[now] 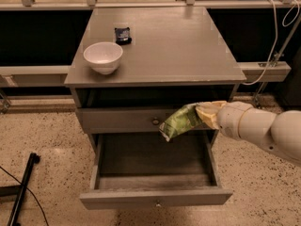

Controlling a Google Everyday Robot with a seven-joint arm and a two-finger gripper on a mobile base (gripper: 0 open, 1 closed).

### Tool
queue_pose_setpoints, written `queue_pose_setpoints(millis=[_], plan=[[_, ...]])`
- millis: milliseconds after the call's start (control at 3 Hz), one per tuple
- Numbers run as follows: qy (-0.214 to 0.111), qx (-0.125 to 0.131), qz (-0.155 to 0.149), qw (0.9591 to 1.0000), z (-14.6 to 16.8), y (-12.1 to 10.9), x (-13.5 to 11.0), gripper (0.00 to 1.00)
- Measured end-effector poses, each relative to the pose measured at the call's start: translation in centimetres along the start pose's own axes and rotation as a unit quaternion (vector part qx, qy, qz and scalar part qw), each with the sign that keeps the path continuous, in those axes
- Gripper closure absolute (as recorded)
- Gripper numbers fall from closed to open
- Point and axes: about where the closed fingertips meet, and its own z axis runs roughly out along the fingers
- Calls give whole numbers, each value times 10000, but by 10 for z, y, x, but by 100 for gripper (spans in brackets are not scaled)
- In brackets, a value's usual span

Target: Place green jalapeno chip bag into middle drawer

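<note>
On the left of the grey wooden cabinet top [188, 46] stands a round white bowl [103, 56], with a small dark blue packet [122, 34] just behind it. Below, the wide shallow grey middle drawer [141, 197] is pulled out with its dark floor showing, under a shut grey drawer front [117, 120] with a brass-toned knob [155, 121]. To the right, the shiny wrinkled green jalapeno chip bag [180, 121] hangs tilted above the open drawer's right rear, its upper end clamped in the pale-fingered gripper [209, 113].

We log the gripper [206, 114] right of centre in the frame: pale yellowish fingers [212, 111], matte. Behind it we see a short white cylindrical wrist segment [230, 119], a thin seam ring, then a thicker, smooth, rounded white arm link [270, 131] running off the right edge
</note>
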Motion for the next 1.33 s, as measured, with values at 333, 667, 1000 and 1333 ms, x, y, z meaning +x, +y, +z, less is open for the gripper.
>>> queue_pose_setpoints(millis=[333,667,1000,1333], plan=[[-332,285,125,9990,11,-18,41,100],[-296,59,450,9985,39,-10,127,100],[-160,-121,681,9975,47,1,194,100],[33,-292,947,9951,44,26,238,97]])
